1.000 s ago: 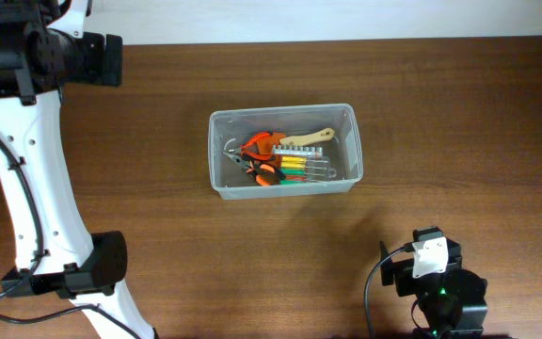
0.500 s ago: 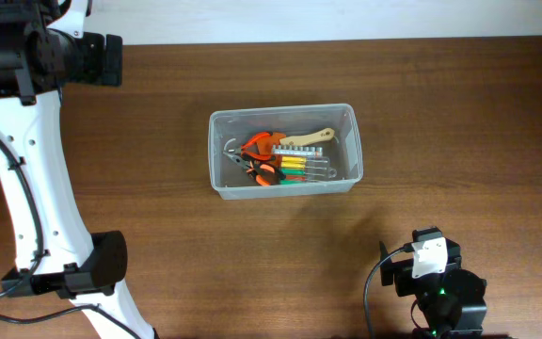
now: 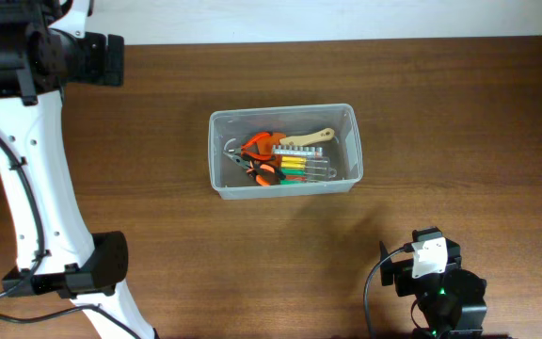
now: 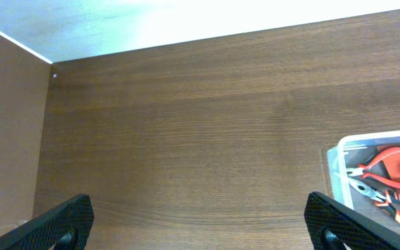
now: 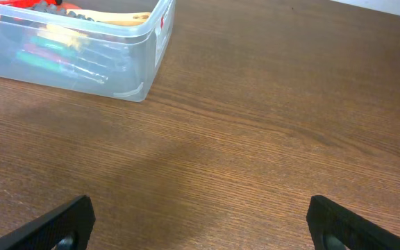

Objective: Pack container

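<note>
From overhead we see the container (image 3: 280, 109) near the middle of the brown wooden surface (image 3: 440, 113), long side running left to right, well apart from both arms. Only this view looks straight down into it: orange-handled pliers (image 3: 263, 155) lie toward its left half, a wooden-handled tool (image 3: 310, 138) lies along the far side, and a row of thin tools with yellow, green and red handles (image 3: 296, 168) sits nearer the front wall. The left arm (image 3: 26, 141) stands along the left edge, its dark head at the far left corner, and the right arm (image 3: 436, 282) sits low at the near right, but from above we cannot make out the fingers of either. The wrist views supply that. In the left wrist view the left end effector (image 4: 200, 229) shows its two dark fingertips at the bottom corners, spread wide with only bare wood between them, holding nothing; the container's end, with the pliers inside, peeks in at the right edge. In the right wrist view the right end effector (image 5: 200, 229) is likewise spread wide and empty over bare wood, with the container's corner at upper left, its contents a coloured blur through the translucent wall.
</note>
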Tool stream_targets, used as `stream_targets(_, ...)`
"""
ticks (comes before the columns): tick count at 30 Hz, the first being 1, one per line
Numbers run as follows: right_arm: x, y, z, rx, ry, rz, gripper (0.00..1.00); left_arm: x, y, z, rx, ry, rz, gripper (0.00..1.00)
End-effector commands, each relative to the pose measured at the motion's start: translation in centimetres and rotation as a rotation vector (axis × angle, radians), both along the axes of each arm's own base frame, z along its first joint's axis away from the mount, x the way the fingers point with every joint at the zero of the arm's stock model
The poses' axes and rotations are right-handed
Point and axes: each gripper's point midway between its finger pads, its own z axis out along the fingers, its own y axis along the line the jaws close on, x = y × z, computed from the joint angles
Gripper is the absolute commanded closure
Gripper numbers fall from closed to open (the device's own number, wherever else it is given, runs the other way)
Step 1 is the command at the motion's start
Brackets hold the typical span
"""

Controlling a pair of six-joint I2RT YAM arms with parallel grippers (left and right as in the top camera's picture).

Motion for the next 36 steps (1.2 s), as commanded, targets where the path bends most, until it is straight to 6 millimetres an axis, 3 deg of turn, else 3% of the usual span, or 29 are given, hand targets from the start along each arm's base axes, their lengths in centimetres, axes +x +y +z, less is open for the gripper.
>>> stream_targets(1, 0.1, -0.4, 0.0, -0.012, -0.012, -0.018, 0.02, -1.6, -1.5, 2.5, -0.002, -0.061, -0.027, 0.01)
stream_targets(6, 0.1, -0.4, 0.0, -0.012, -0.012, -0.018, 0.02, -5.4, -1.6, 4.1, 0.007, -0.084, -0.026, 0.01)
stream_targets(13, 0.1, -0.4, 0.0, -0.012, -0.012, -0.018, 0.02, -9.0, -2.4, 7.6, -0.029, -0.396, -0.066, 0.01)
stream_targets(17, 0.1, -0.4, 0.0, -0.012, -0.012, -0.018, 0.02, -12.6, -2.6, 6.8, -0.026, -0.524, -0.073, 0.01)
stream_targets(21, 0.1, -0.4, 0.0, -0.012, -0.012, -0.018, 0.02, -15.9, -3.1, 3.0, -0.04, -0.559, -0.096, 0.01)
stream_targets(24, 0.1, -0.4, 0.0, -0.012, -0.012, -0.018, 0.01, -17.9, -3.1, -1.1, -0.045, -0.567, -0.093, 0.01)
stream_targets(25, 0.1, -0.4, 0.0, -0.012, -0.012, -0.018, 0.01, -18.8, -3.1, -4.0, -0.045, -0.577, -0.093, 0.01)
stream_targets(33, 0.1, -0.4, 0.0, -0.012, -0.012, -0.018, 0.01, -19.5, -5.0, -16.1, -0.095, -0.669, -0.189, 0.01)
stream_targets(36, 0.1, -0.4, 0.0, -0.012, -0.012, -0.017, 0.01, -19.4, -5.9, -19.3, -0.121, -0.701, -0.242, 0.01)
